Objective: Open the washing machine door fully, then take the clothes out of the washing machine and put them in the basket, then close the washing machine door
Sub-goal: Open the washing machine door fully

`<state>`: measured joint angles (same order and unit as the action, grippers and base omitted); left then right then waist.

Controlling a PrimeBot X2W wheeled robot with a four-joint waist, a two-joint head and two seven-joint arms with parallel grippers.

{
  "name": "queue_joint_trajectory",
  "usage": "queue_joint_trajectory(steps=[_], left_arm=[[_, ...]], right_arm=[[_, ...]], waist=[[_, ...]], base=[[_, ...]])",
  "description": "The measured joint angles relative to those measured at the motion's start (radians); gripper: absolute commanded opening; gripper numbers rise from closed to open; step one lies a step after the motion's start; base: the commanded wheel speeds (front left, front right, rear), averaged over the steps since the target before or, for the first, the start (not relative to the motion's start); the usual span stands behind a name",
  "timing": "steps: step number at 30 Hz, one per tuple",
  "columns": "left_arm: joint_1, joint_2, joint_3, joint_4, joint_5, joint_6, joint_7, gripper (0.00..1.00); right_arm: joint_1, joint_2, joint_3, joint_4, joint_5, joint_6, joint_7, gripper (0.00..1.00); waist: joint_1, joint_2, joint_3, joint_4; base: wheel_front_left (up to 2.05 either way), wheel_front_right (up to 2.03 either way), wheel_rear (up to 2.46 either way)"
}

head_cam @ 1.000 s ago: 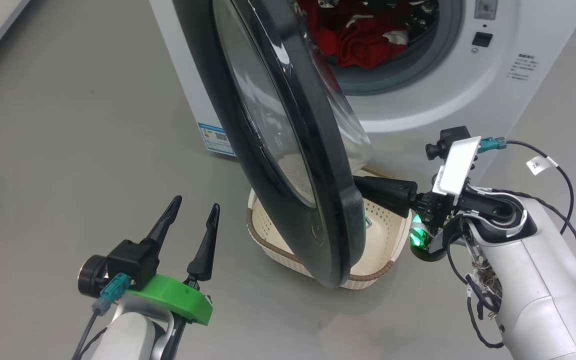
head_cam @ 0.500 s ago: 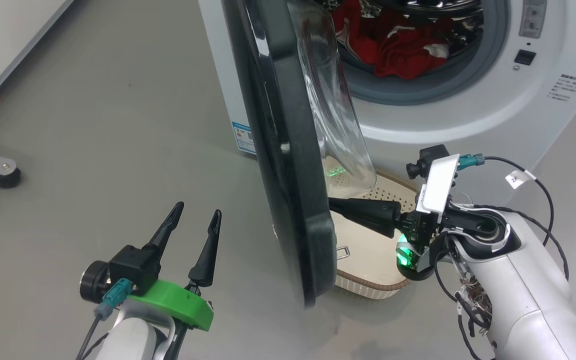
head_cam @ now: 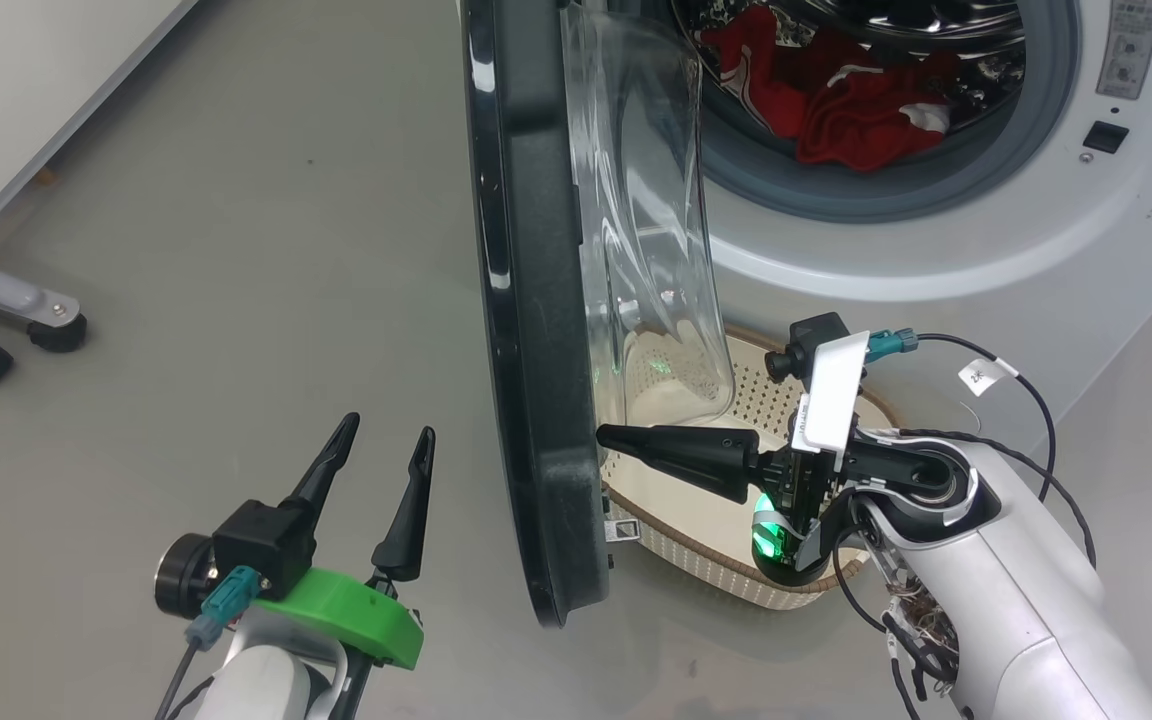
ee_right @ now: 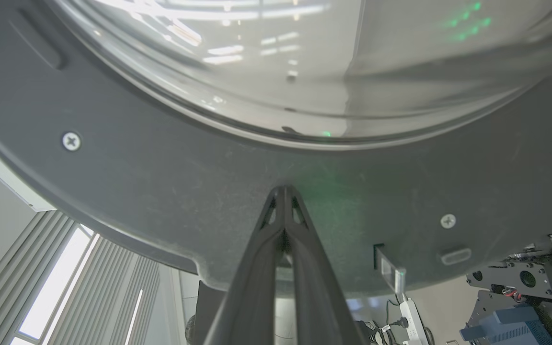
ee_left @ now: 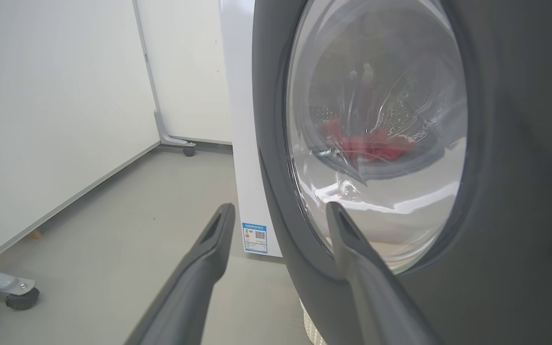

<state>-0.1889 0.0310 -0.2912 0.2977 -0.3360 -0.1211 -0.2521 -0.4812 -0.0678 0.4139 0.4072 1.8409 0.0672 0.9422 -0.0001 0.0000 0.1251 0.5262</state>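
While the big white washing machine is holding its round glossy black door half open, bright red clothes are lying inside it; my right gripper, fingers together, is touching the door's inner face, and my left gripper is hovering, fingers apart.

This looks like a robotics lab or test room, not a home. The washing machine stands alone on a bare grey floor, next to plain white partition panels on wheeled metal feet. The right wrist view also catches a power strip with trailing cables, blue equipment on dark metal framing, and tall window blinds.
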Motion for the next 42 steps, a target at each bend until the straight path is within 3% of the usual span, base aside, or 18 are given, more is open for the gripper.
queue_joint_trajectory(steps=[17, 33, 36, 37, 42], left_arm=[[0.009, 0.001, 0.032, -0.012, -0.001, 0.002, 0.000, 1.00], [0.035, 0.002, 0.064, -0.014, 0.021, 0.002, 0.000, 1.00], [0.044, 0.002, 0.069, -0.013, 0.022, 0.002, 0.000, 1.00], [0.046, 0.002, 0.068, -0.012, 0.023, 0.002, 0.000, 1.00], [0.047, 0.002, 0.069, -0.005, 0.033, 0.002, 0.000, 1.00]], right_arm=[[0.029, 0.005, 0.001, -0.007, 0.055, 0.002, -0.083, 0.00], [0.195, -0.001, -0.213, -0.063, 0.101, 0.045, -0.254, 0.00], [0.227, -0.010, -0.237, -0.080, 0.095, 0.046, -0.287, 0.26], [0.253, -0.025, -0.254, -0.085, 0.081, 0.046, -0.311, 1.00], [0.325, -0.046, -0.297, -0.094, 0.035, 0.049, -0.388, 1.00]], waist=[[0.0000, 0.0000, -0.003, -0.002], [0.0000, 0.0000, -0.027, -0.074], [0.0000, 0.0000, -0.030, -0.087], [0.0001, 0.0000, -0.034, -0.094], [0.0001, 0.0000, -0.049, -0.103]], base=[[0.00, 0.00, 0.00], [0.00, 0.00, 0.00], [0.00, 0.00, 0.00], [0.00, 0.00, 0.00], [0.00, 0.00, 0.00]])
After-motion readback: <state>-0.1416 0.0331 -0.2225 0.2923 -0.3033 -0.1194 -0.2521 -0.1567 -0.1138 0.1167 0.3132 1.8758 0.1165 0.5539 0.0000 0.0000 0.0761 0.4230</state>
